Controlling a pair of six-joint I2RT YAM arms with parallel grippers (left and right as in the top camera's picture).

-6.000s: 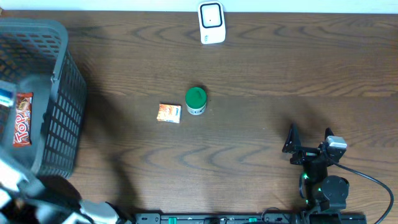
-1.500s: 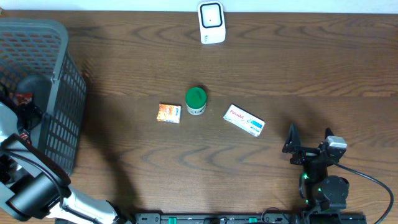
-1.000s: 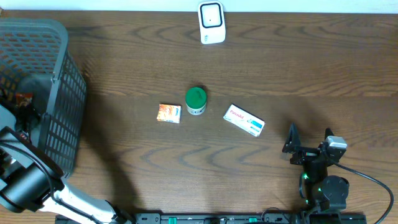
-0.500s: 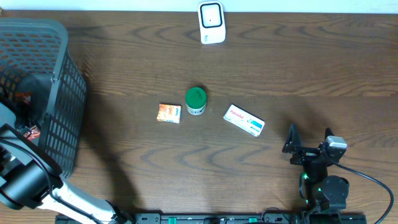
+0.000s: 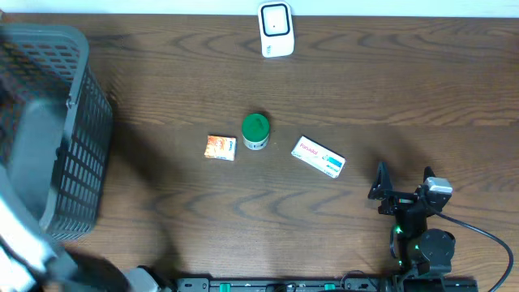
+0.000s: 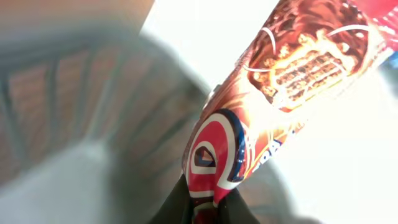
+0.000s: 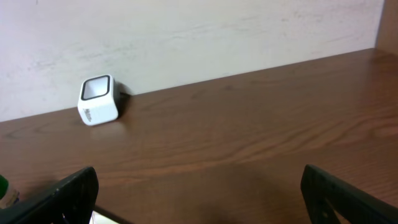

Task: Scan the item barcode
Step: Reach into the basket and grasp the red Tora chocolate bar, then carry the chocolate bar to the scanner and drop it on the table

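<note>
At the far left, my left claw (image 6: 207,208) is clamped on one end of the snack bar (image 6: 280,93), with the grey basket (image 5: 81,162) blurred around it. In the middle of the tabletop (image 5: 389,89) lie a small orange box (image 5: 220,147), a green-lidded jar (image 5: 255,130) and a white carton (image 5: 319,157). The white scanner (image 5: 276,30) stands at the far edge. At the right, my right claw (image 7: 199,186) is spread wide, holding nothing.

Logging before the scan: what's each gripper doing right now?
Left gripper: closed, holding the snack bar.
Right gripper: open, empty.
</note>
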